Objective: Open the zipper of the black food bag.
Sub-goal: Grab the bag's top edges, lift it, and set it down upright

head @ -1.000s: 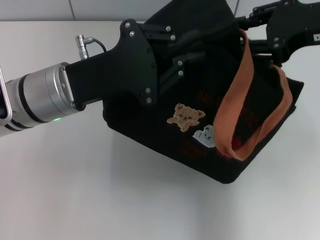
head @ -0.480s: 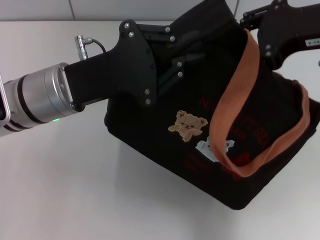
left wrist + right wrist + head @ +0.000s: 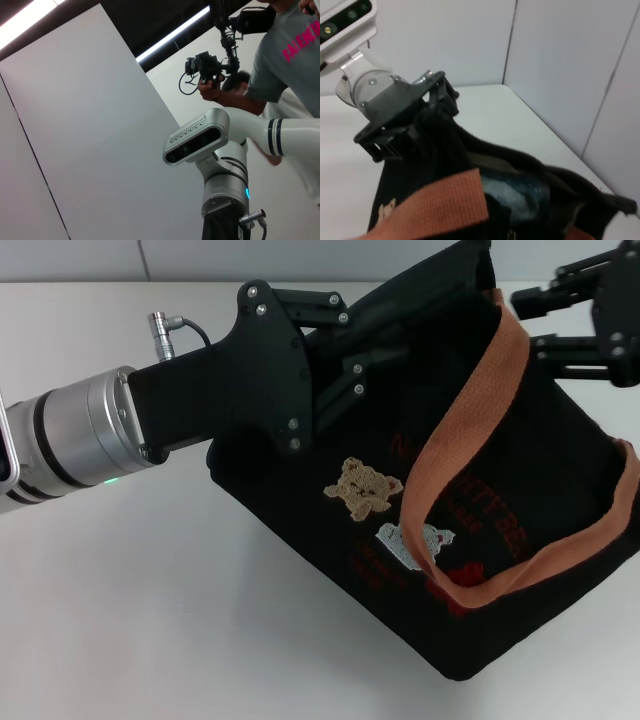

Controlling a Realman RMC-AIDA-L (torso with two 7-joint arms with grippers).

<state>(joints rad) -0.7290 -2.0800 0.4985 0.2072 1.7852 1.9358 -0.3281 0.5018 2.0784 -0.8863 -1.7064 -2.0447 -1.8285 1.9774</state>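
Red lettering (image 3: 470,530) runs across the front of the black food bag (image 3: 540,490), but it's dark against the fabric and I can't make out the words. Just beside it sit a tan embroidered bear (image 3: 362,486) and a white one (image 3: 412,541). In the left wrist view a bystander's grey shirt (image 3: 292,55) carries pink capitals, cut off at the edge, so not readable in full.

The bag sits on the white table (image 3: 150,620), tipped and spread toward the robot's right. The left gripper (image 3: 385,340) is pressed into the bag's upper left corner, clamped on the fabric there; its fingertips are buried in the black cloth. The right gripper (image 3: 520,305) is at the bag's top right edge, near where the orange-brown handle (image 3: 460,430) meets the rim; whether its fingers grip anything, I cannot tell. From the right wrist, the bag mouth gapes, with a pale blue-grey lining (image 3: 515,192) showing inside. The zipper track lies along that dark top edge, though the pull cannot be picked out.

Compared with a second ago, the bag has stretched out wider to the right and now looks larger in the head view. The right gripper has moved out toward the right. The handle loop now hangs longer and reaches the picture's right edge, and the bears have shifted lower.
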